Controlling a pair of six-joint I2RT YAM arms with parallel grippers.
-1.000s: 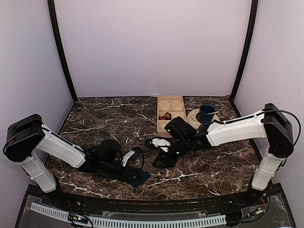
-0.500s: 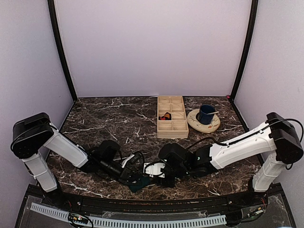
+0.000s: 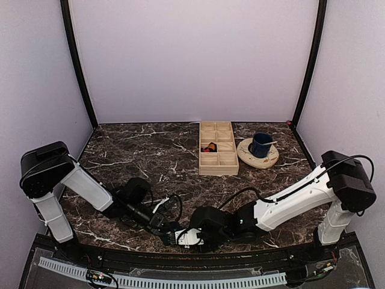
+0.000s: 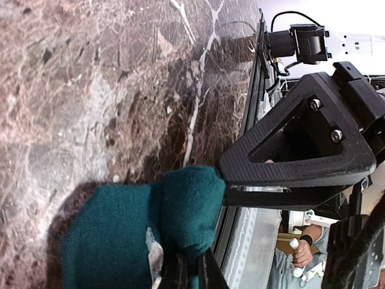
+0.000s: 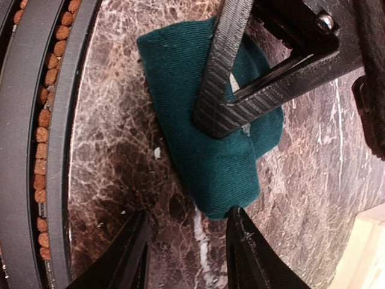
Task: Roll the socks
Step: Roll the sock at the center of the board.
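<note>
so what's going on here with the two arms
The left gripper is clamped shut on the teal sock, which lies bunched on the marble table near its front edge. The right gripper is open, with its fingers at the sock's end, not gripping it. The sock does not look rolled yet.

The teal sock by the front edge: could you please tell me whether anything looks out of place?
Yes: the teal sock lies bunched at the near edge of the table, by the black rail, rather than spread flat. The left gripper is shut on a fold of it; the right gripper stands open just short of it.
</note>
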